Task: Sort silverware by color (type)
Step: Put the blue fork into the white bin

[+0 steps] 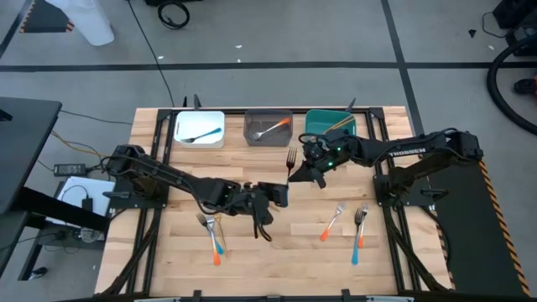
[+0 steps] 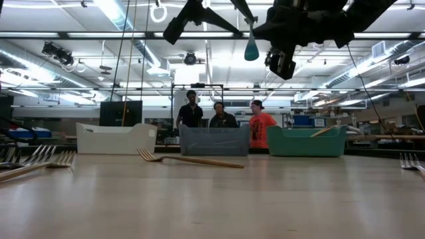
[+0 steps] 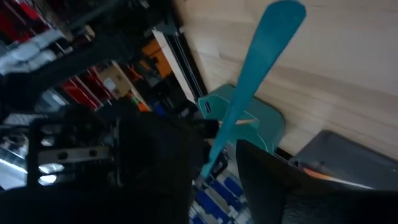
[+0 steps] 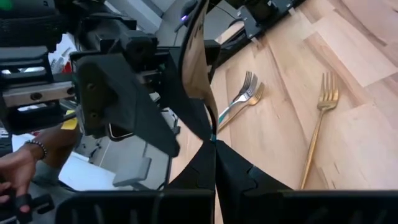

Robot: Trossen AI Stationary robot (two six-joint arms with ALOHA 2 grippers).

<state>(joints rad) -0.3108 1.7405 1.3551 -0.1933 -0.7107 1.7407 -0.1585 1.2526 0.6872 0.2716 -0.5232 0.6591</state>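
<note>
High view: three bins stand in a row along the far edge of the desk (image 1: 277, 252). The white bin (image 1: 200, 129) holds a blue-handled utensil (image 1: 204, 134), the grey bin (image 1: 268, 129) an orange-handled fork (image 1: 273, 128), and the teal bin (image 1: 330, 124) a gold piece (image 1: 340, 123). The left end effector (image 1: 264, 220) is over the desk's middle, gripping a slim dark-looking utensil that points toward the far edge. The right end effector (image 1: 295, 174) is just in front of the grey and teal bins, clenched, beside a gold fork (image 1: 291, 158) lying on the wood. A cluster of forks (image 1: 211, 233) lies at near left; two orange-handled forks (image 1: 332, 221) and (image 1: 360, 226) lie at near right. The strip between them is bare wood.

Low view: the gold fork (image 2: 189, 159) lies flat before the grey bin (image 2: 214, 141); fork tines (image 2: 46, 158) show at the left edge. Three people stand behind the bins.

Left wrist view: a teal-blue handle (image 3: 258, 74) runs up from between the dark fingers (image 3: 280, 180), which grip it, with the teal bin (image 3: 264, 121) beyond.

Right wrist view: the fingers (image 4: 186, 180) are pressed together, with a fork held between them; a gold fork (image 4: 318, 124) and two crossed forks (image 4: 242, 99) lie on the wood beyond.
</note>
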